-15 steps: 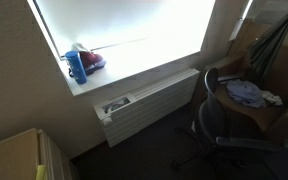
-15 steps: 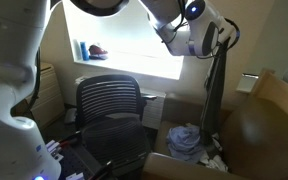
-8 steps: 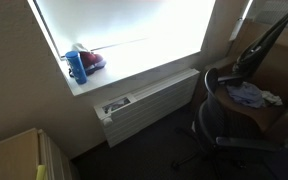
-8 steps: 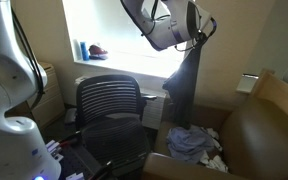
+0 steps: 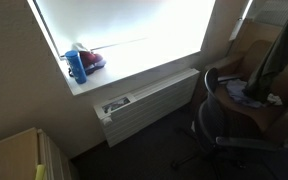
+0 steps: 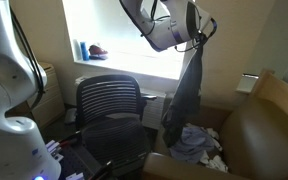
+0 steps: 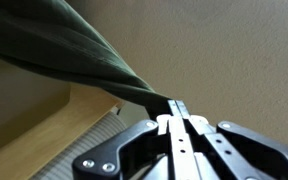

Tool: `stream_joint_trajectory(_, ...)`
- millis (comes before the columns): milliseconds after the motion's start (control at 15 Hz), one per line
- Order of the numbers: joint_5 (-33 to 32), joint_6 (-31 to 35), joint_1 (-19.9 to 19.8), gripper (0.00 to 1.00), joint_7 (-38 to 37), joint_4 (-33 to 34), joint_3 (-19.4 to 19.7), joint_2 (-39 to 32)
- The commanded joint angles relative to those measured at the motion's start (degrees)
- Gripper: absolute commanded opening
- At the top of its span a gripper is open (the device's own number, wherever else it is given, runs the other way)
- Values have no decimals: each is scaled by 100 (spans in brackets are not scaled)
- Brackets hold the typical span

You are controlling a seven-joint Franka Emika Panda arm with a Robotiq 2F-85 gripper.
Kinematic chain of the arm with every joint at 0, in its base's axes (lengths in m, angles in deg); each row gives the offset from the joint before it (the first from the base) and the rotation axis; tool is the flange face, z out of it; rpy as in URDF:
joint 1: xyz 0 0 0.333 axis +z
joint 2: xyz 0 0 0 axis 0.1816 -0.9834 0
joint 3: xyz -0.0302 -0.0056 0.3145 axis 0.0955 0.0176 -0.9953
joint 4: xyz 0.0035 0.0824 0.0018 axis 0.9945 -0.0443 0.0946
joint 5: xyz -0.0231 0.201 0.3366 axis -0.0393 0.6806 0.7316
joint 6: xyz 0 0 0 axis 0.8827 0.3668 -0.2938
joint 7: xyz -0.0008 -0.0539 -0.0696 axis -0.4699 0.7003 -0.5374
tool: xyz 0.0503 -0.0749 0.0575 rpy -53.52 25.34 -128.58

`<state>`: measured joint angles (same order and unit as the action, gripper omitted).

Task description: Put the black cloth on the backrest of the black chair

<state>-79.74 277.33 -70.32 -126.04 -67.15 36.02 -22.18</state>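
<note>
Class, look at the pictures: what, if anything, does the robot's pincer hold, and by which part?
The pincer is shut on the black cloth, pinching its bunched upper end; the rest hangs down.

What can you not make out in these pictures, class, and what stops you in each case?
1. Outdoors beyond the window: glare whites it out in both exterior views.
2. The small objects at that window: too small and backlit in an exterior view.
3. The black cloth, free end: runs off the wrist view's left edge.
4. The black chair, base: cut off by the bottom edge in an exterior view.
</note>
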Motion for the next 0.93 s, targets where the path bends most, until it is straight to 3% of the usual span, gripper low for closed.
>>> stream_joint_trajectory(0,-14,350,517,0,359,258,467,108)
stream_joint_trajectory(133,133,718,840,0,575,272,505,304)
stream_joint_trajectory(200,46,495,721,0,681,601,-2,181)
stream_joint_trajectory(267,61,538,836,0,725,632,-123,266)
stream_joint_trajectory(467,-142,515,806,0,622,869,-1148,274)
stream_joint_trajectory(733,-793,471,358,0,591,873,-2933,-93)
stream_joint_trajectory(800,-1001,612,292,0,658,739,-3201,-256)
stream_joint_trajectory(867,-603,451,632,1,556,820,-2621,149)
